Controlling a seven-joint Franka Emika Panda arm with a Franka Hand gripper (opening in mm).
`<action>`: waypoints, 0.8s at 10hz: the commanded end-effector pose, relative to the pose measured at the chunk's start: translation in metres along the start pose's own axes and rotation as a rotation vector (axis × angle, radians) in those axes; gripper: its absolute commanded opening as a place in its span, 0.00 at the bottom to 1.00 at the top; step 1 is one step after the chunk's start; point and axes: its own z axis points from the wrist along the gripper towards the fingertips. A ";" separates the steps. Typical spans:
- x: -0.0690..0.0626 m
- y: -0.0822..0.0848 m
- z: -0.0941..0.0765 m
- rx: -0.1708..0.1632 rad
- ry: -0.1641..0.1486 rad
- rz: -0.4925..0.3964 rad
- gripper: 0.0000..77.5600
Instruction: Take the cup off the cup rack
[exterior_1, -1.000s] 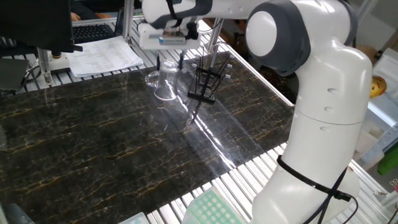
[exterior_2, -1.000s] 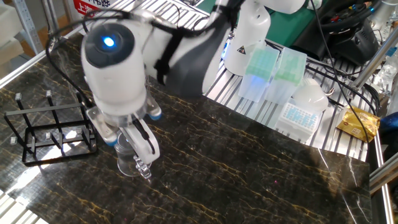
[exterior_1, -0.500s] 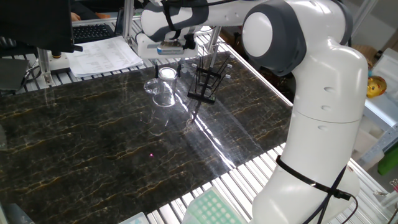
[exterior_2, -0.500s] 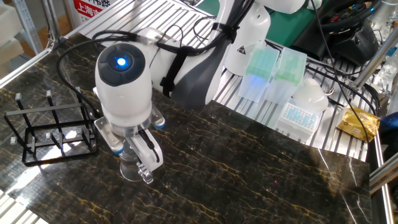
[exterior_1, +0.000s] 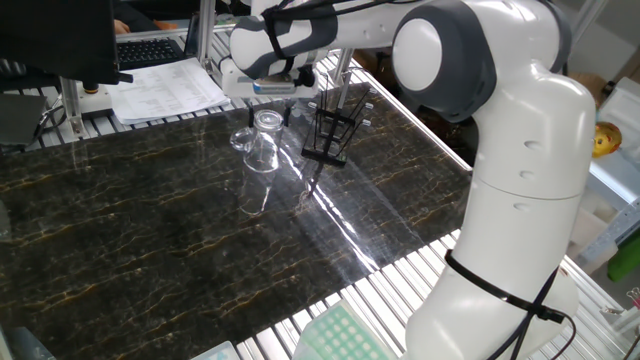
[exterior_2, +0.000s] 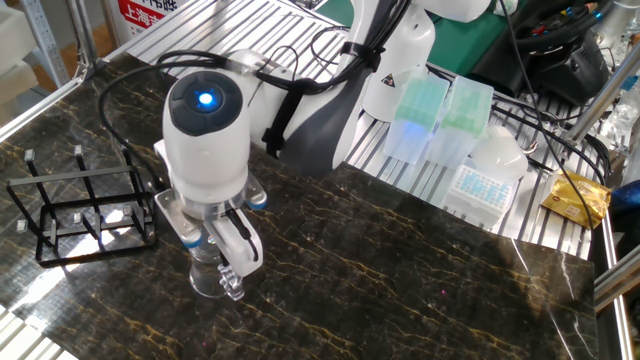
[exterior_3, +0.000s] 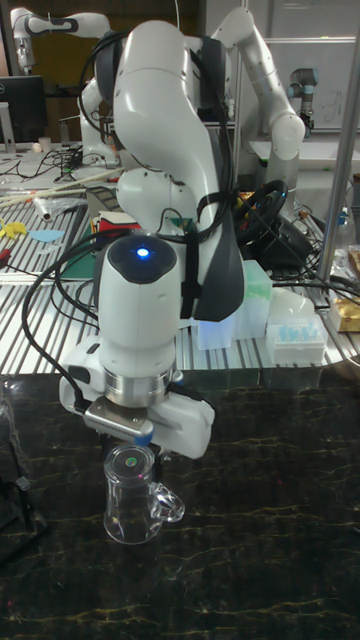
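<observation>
The cup (exterior_1: 262, 143), a clear glass mug with its handle out to one side, sits upside down at or just above the dark marble tabletop, off the cup rack. It also shows as the cup (exterior_2: 208, 277) and the cup (exterior_3: 135, 497). My gripper (exterior_1: 268, 115) comes straight down over it with a finger on each side of the glass, shut on the cup. One finger (exterior_2: 234, 281) shows beside the glass. The cup rack (exterior_1: 331, 133), a thin black wire stand, stands right of the cup, with nothing on it. In the other fixed view the cup rack (exterior_2: 85, 205) stands left of the gripper (exterior_2: 215, 275).
Papers (exterior_1: 165, 92) and a keyboard lie beyond the far table edge. Pipette tip boxes (exterior_2: 440, 110) and a white box (exterior_2: 485, 175) rest on the slatted bench behind the marble. The robot base (exterior_1: 510, 230) stands at the table's right corner.
The gripper and the cup have shifted lower toward the tabletop. The cup has stayed upside down.
</observation>
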 end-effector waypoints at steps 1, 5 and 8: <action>-0.002 -0.001 -0.001 -0.005 -0.037 0.013 0.01; -0.001 -0.003 0.003 -0.007 -0.042 0.010 0.01; 0.003 -0.003 0.005 -0.015 -0.045 0.014 0.01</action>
